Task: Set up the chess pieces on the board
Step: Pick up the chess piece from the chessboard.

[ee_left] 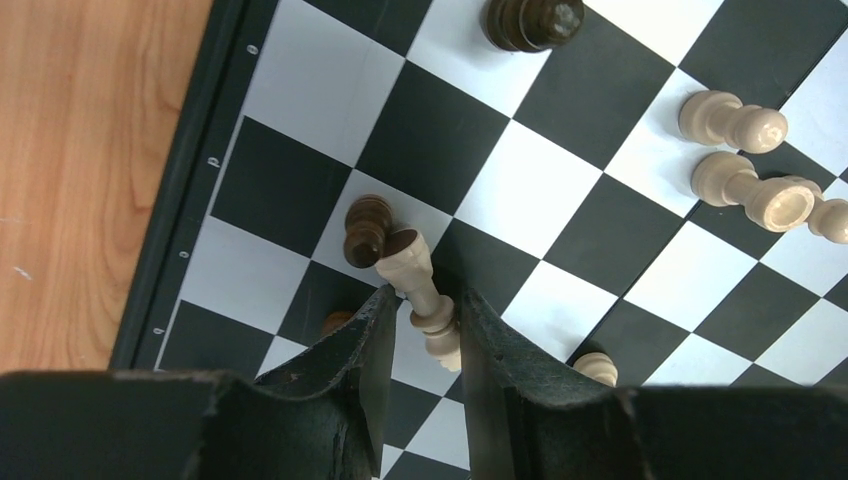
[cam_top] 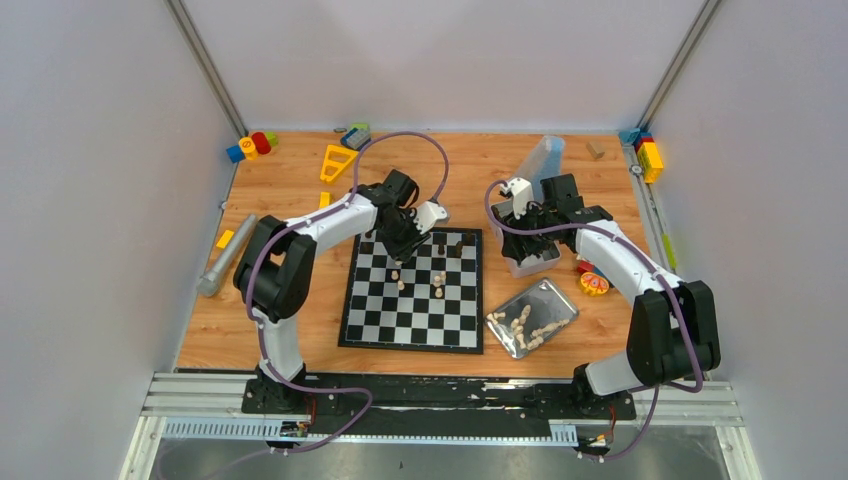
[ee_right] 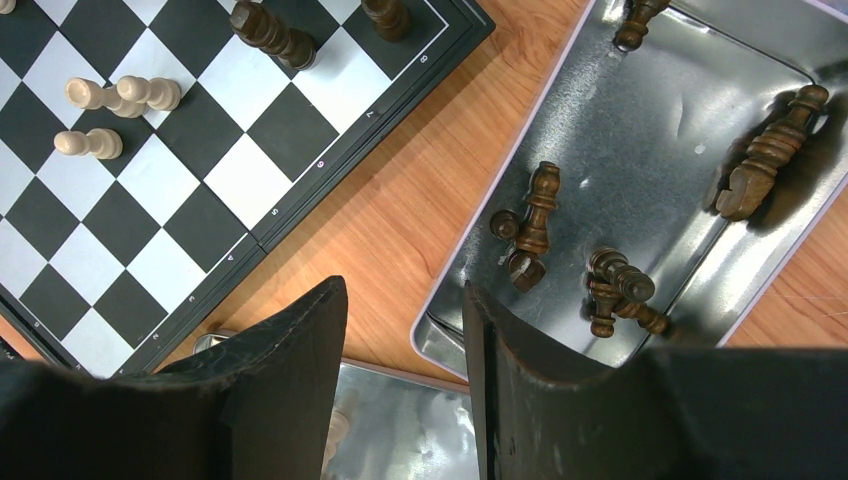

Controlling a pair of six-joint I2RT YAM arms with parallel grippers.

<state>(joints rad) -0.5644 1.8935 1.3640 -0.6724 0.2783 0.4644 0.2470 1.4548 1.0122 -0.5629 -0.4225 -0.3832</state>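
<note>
A cream piece was straddled by the left claw, clamping not discernible; it was best squeezed squarely, off the dark piece; the right claw was held apart

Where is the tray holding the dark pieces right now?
Right wrist view: the tray sits on the table beside the right edge of the board, under the right gripper, dark pieces lying in it.

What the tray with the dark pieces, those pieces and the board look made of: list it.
Tray: probably thin sheet metal, shiny; it mirrors the pieces. Dark pieces: seemingly turned wood, stained brown, slight sheen. Board: unclear, perhaps printed card or plastic; flat, smooth checks.
</note>
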